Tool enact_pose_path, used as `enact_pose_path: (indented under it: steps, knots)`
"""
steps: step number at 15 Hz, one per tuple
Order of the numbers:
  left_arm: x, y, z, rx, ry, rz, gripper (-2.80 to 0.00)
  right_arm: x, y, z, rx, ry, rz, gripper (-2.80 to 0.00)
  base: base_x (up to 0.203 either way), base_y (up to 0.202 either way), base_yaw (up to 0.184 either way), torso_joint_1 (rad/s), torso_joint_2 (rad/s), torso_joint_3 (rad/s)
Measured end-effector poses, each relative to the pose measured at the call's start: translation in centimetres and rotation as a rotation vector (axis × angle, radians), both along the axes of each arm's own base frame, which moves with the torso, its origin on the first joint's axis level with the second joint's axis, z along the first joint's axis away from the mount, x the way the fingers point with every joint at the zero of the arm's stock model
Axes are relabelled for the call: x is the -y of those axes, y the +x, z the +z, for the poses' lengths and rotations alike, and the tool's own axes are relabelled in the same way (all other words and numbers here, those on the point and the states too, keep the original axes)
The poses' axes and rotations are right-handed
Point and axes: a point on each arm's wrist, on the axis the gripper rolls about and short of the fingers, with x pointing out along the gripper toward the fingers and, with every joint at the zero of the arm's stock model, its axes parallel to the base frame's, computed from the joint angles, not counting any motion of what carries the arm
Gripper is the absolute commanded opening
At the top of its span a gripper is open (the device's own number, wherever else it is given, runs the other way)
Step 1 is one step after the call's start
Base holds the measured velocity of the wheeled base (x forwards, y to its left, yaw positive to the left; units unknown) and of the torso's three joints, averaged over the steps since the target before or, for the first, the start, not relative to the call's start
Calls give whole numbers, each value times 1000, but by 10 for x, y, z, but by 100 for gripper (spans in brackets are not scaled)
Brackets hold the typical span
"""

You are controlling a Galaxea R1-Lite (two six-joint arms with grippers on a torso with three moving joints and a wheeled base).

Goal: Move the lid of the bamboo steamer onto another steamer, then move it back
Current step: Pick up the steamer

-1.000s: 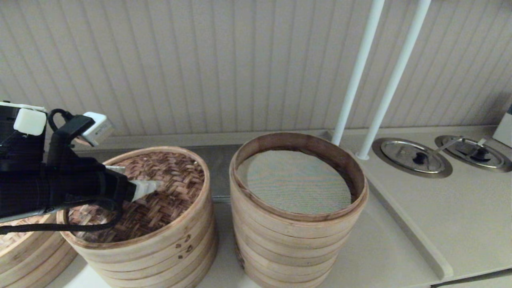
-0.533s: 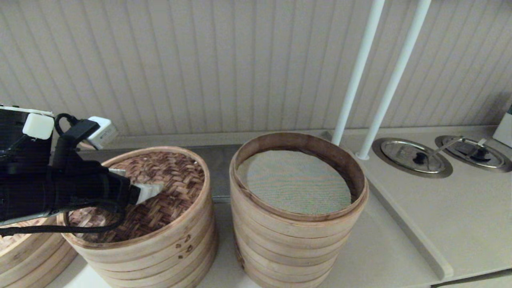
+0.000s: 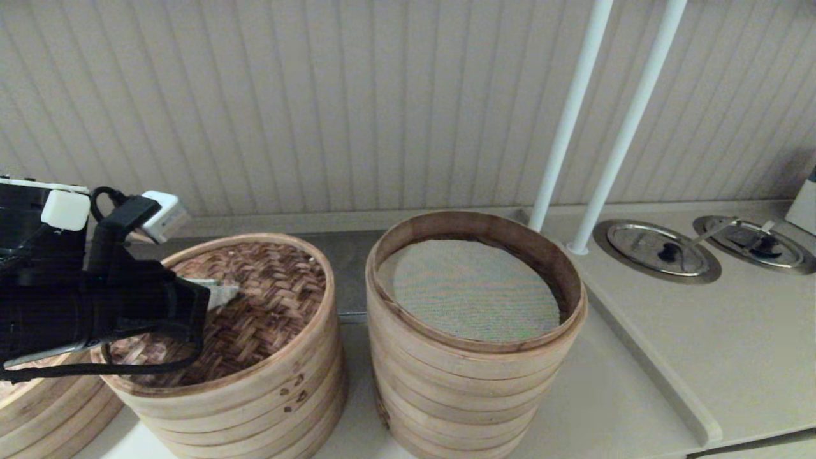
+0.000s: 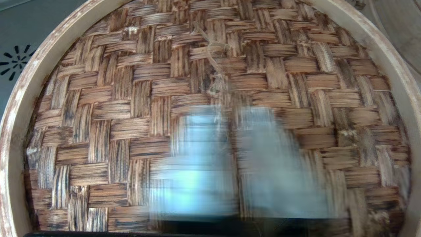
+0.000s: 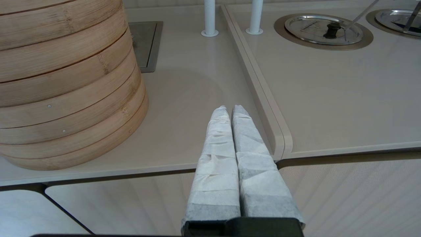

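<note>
Woven bamboo steamer lid [image 3: 255,306] lies flat, woven face upward.

I'm at a commercial kitchen counter [image 3: 669,357]: stacked bamboo steamers [image 3: 472,357], round steel lids [image 3: 656,250] set flush into the worktop, ribbed wall panelling [image 3: 319,95] behind.

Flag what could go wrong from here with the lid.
1. The left hand is over the bamboo steamer lid, near its small twine loop; that loop is an easy target to miss.
2. The tall steamer stands close beside it and higher, so a low carry could clip its rim.
3. The right hand is parked low, so no second support.
</note>
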Motion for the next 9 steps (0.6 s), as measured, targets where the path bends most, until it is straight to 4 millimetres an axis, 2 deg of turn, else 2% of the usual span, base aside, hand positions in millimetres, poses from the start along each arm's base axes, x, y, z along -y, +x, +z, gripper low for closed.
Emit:
enact_pose_path:
  steps: [6, 9]
  knots:
    - [-5, -2, -7, 13, -17, 9, -280, 0, 0, 0, 0, 0, 0, -280, 0, 0, 0, 0, 0, 0]
    - [-5, -2, -4, 17, -24, 14, -280, 0, 0, 0, 0, 0, 0, -280, 0, 0, 0, 0, 0, 0]
